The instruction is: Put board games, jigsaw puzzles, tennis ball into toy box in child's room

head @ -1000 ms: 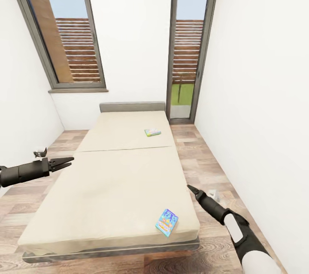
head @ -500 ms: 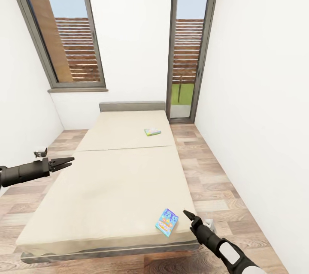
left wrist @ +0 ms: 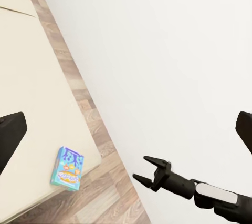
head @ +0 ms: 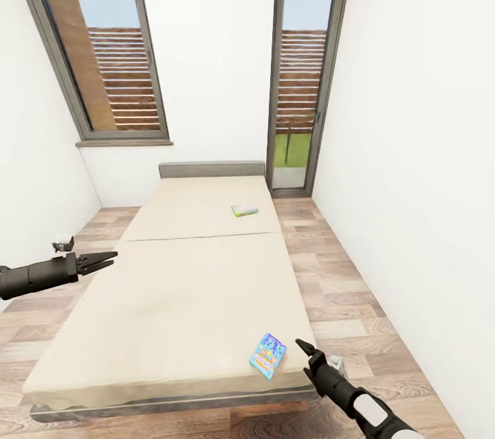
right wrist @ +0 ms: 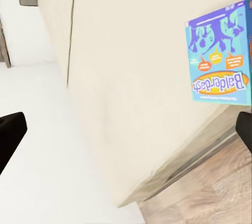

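Observation:
Two board games lie on the beige bed [head: 172, 288]. A blue one [head: 268, 355] printed "Balderdash" [right wrist: 218, 58] rests near the bed's front right corner, also visible in the left wrist view [left wrist: 67, 167]. A smaller greenish one [head: 244, 210] lies further back, near the right edge. My right gripper [head: 306, 347] hangs open just right of the blue game, over the bed's edge, its spread fingers plain in the left wrist view [left wrist: 140, 168]. Over the bed's left edge, my left gripper [head: 112, 259] is open and holds nothing. The table and toy box are out of view.
A grey headboard [head: 212, 170] stands at the far end, to the right of a window [head: 103, 47]. A glass door [head: 299, 82] is at the back right. A white wall [head: 412, 150] borders a narrow wood-floor strip right of the bed. Small objects lie on the floor [head: 63, 244] [head: 335, 362].
My right arm has pulled back along the bed's right side and dropped, bringing its gripper next to the blue board game. The left arm has barely moved.

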`<state>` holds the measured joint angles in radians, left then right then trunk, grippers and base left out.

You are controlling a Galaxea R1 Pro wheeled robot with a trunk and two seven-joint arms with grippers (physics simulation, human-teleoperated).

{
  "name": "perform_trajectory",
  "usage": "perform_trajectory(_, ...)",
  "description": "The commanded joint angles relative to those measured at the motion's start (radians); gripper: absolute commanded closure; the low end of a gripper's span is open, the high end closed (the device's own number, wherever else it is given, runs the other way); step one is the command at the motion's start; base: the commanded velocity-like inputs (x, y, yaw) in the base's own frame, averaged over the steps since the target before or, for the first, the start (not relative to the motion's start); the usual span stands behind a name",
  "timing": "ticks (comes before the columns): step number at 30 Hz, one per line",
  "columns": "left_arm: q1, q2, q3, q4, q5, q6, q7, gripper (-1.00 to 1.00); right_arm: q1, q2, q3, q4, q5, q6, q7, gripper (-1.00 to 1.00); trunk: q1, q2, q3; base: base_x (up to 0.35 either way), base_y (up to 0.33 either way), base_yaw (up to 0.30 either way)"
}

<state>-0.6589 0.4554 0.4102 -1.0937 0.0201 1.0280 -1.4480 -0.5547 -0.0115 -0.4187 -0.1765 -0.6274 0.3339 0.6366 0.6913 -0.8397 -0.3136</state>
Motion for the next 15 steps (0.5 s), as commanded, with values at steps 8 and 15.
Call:
perform_trajectory(8,-0.001,-0.001,0.003,0.000,0.006,0.011,-0.005,-1.00,-0.001,0.000,-0.005,0.000,-0.113,0.030,0.000,-1.00,0.031,-0.057,-0.026,0.000,0.000,0.000)
perform_trajectory(15,-0.001,0.001,0.004,0.000,0.007,0.011,-0.006,-1.00,-0.001,0.002,-0.022,-0.001,-0.203,0.074,-0.021,-1.00,0.058,-0.106,-0.048,0.000,0.000,0.000)
